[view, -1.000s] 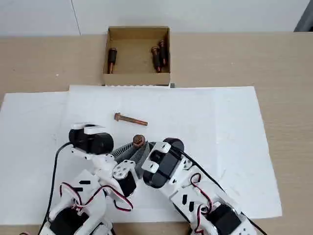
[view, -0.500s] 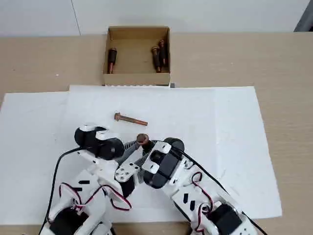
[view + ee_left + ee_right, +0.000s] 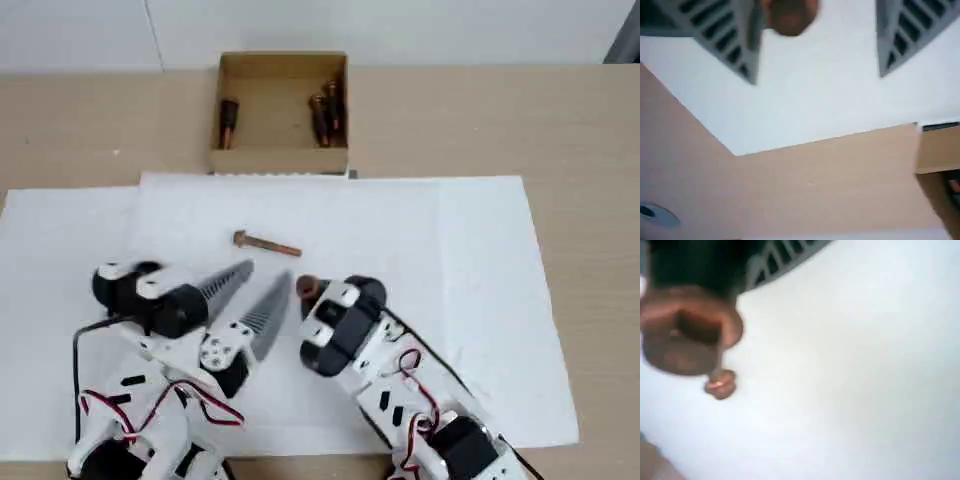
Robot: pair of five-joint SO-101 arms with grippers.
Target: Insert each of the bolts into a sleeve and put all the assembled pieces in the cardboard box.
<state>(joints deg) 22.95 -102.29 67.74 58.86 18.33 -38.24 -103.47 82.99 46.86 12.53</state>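
The right end effector (image 3: 313,297) is clenched on a copper-topped dark sleeve (image 3: 306,287), held upright over the white paper (image 3: 450,260). The left end effector (image 3: 268,272) is spread, empty. The loose bolt (image 3: 266,243) lies near; grasp it by the head, leaving the shank free.

The cardboard box (image 3: 281,161) is plain brown card with a matt finish. The assembled pieces (image 3: 323,112) inside it look like copper-toned metal with a dull sheen, darker in parts. In front of the box, a smooth, matt sheet of white paper (image 3: 450,260) covers a pale wood-grain table (image 3: 520,120). The bolt (image 3: 267,243) lying nearest the box is coppery metal. The copper-coloured piece (image 3: 308,288) farther from the box has the same finish. The left gripper (image 3: 270,269) has grey, ribbed, matt plastic fingers (image 3: 225,282). The arm shells (image 3: 345,330) are white, slightly glossy plastic.
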